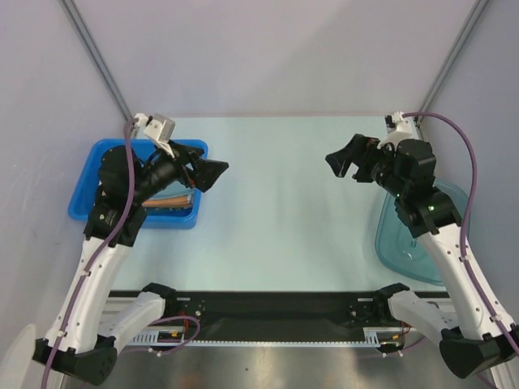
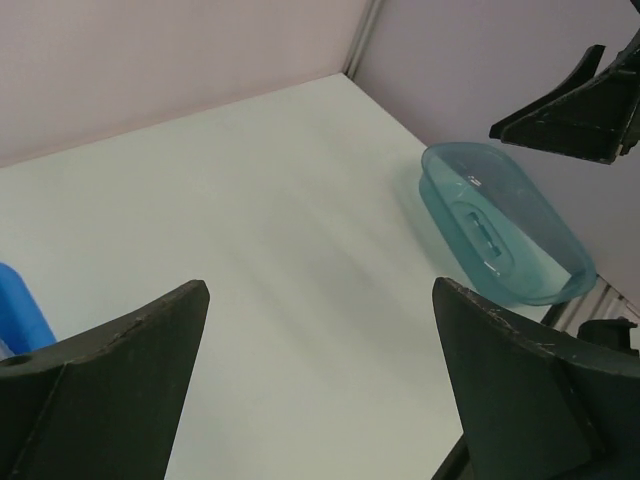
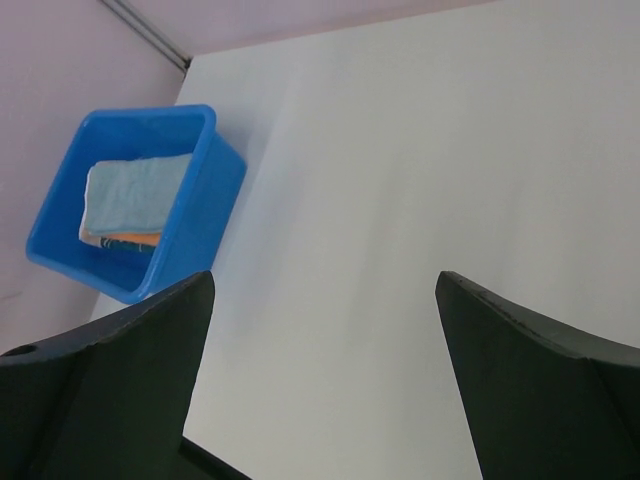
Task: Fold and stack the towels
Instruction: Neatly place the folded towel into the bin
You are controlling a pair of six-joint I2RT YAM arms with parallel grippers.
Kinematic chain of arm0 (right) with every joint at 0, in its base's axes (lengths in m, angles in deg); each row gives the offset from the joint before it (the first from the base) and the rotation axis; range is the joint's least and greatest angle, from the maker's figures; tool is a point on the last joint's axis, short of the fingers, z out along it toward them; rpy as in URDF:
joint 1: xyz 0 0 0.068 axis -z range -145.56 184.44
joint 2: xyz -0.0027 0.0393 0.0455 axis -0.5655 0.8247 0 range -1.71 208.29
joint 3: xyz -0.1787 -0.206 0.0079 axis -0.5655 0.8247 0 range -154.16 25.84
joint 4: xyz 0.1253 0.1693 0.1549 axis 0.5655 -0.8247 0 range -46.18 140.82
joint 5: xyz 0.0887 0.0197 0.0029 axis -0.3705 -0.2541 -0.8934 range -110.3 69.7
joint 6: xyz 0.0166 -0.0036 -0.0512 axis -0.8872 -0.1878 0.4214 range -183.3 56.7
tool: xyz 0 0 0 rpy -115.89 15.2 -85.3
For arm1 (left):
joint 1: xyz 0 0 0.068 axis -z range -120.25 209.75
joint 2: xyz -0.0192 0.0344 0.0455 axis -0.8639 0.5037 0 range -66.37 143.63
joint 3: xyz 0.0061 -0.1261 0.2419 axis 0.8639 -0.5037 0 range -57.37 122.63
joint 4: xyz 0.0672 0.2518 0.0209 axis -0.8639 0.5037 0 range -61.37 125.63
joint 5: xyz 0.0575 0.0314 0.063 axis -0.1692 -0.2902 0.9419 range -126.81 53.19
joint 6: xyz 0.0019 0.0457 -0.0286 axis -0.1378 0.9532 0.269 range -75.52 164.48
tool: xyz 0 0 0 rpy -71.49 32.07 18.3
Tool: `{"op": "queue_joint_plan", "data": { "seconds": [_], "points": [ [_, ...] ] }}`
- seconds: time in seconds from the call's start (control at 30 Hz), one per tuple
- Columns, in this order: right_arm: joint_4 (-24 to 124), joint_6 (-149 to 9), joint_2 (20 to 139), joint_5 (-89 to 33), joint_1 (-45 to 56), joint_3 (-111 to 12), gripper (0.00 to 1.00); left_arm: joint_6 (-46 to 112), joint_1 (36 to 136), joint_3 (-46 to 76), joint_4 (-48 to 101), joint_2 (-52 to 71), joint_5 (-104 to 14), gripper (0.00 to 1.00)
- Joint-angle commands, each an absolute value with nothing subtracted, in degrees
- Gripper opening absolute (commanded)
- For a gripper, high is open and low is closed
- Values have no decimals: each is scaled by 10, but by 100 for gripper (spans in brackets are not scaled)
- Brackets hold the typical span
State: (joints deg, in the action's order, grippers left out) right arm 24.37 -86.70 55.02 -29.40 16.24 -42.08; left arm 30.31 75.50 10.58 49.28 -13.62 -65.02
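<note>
Folded towels lie stacked in a blue bin (image 1: 87,183) at the table's left. In the right wrist view the bin (image 3: 205,190) holds a light blue towel (image 3: 135,192) on top of an orange towel (image 3: 130,239). In the top view a light blue layer and an orange-brown edge of the stack (image 1: 174,198) show under my left arm. My left gripper (image 1: 208,174) is open and empty, raised beside the bin's right edge. My right gripper (image 1: 345,160) is open and empty, raised above the table's right part. The other towels are hidden.
A clear teal tub (image 1: 422,235) stands at the right edge, under my right arm; it also shows in the left wrist view (image 2: 505,225) and looks empty. Grey walls close the back and sides. A black rail (image 1: 268,308) runs along the near edge.
</note>
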Motion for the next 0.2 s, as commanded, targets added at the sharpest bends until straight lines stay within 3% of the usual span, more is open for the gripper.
{"op": "queue_joint_plan", "data": {
  "seconds": [0.0,0.17],
  "points": [
    [239,-863,514,-278,159,-422,100,284,759,83,451,-137,-679,100],
    [256,-852,491,-264,160,-418,100,287,759,73,449,-133,-677,100]
  ]
}}
